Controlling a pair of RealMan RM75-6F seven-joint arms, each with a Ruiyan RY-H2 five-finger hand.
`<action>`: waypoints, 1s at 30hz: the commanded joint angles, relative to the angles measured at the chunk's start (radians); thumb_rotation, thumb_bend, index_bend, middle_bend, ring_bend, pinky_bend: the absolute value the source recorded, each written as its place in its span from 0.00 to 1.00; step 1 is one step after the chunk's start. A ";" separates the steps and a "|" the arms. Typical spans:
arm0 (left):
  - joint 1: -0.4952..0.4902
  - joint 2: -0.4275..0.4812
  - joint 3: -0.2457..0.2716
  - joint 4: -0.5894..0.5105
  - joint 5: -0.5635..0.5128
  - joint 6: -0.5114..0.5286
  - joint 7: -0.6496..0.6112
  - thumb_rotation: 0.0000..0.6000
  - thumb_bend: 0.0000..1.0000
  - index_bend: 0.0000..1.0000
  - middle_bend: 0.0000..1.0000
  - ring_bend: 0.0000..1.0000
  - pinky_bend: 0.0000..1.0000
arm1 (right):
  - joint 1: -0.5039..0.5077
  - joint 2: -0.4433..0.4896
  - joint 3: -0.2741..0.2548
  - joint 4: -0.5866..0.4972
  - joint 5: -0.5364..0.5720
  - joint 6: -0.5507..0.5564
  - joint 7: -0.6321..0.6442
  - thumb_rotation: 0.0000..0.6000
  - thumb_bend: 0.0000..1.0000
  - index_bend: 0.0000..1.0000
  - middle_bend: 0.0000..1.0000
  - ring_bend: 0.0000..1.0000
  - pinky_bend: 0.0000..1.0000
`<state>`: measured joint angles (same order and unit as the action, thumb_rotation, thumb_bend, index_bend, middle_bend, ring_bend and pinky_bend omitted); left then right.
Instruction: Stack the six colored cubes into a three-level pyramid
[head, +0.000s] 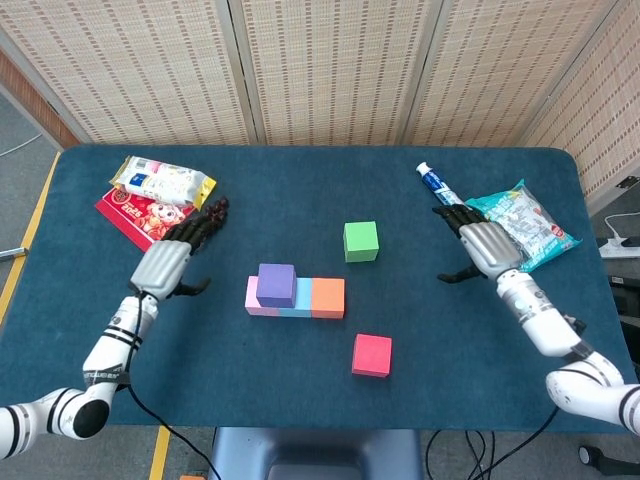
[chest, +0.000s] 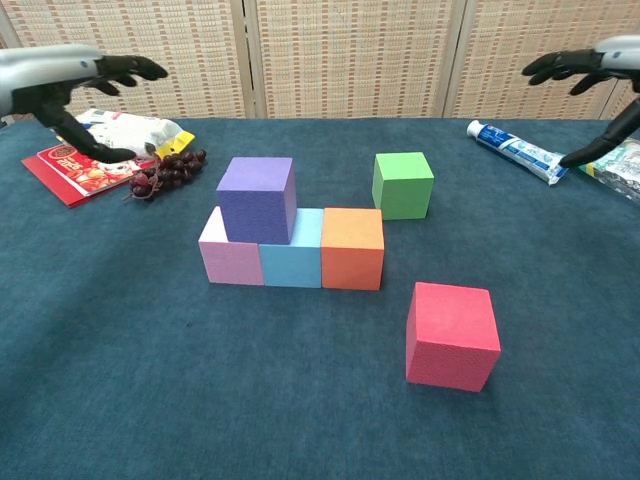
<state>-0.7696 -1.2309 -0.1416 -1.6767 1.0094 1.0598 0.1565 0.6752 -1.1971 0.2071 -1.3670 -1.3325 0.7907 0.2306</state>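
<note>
A pink cube (chest: 228, 257), a light blue cube (chest: 291, 262) and an orange cube (chest: 352, 249) stand in a row. A purple cube (chest: 257, 198) (head: 276, 284) rests on top, straddling the pink and blue ones. The green cube (chest: 402, 184) (head: 360, 241) sits behind the row, and the red cube (chest: 451, 334) (head: 371, 354) lies in front to the right. My left hand (head: 170, 260) hovers open well left of the row, holding nothing. My right hand (head: 479, 244) is open in the air at the right, above the table near the toothpaste.
A toothpaste tube (head: 445, 195) and a teal snack bag (head: 520, 220) lie at the far right. Grapes (chest: 165, 170), a red packet (head: 140, 217) and a yellow-white bag (head: 160, 181) lie at the far left.
</note>
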 joint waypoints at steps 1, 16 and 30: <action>0.054 0.016 0.022 0.037 0.050 0.047 -0.036 1.00 0.31 0.00 0.00 0.00 0.09 | 0.071 -0.077 0.011 0.069 0.045 -0.084 -0.040 1.00 0.04 0.19 0.19 0.04 0.25; 0.189 0.005 0.073 0.107 0.217 0.150 -0.131 1.00 0.31 0.06 0.00 0.00 0.09 | 0.261 -0.302 0.046 0.327 0.192 -0.269 -0.145 1.00 0.04 0.25 0.22 0.06 0.25; 0.240 0.004 0.056 0.103 0.294 0.183 -0.187 1.00 0.31 0.06 0.00 0.00 0.10 | 0.392 -0.531 0.058 0.671 0.286 -0.393 -0.196 1.00 0.09 0.32 0.27 0.12 0.28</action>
<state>-0.5312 -1.2266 -0.0838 -1.5747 1.3021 1.2415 -0.0288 1.0442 -1.6950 0.2589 -0.7334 -1.0613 0.4207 0.0361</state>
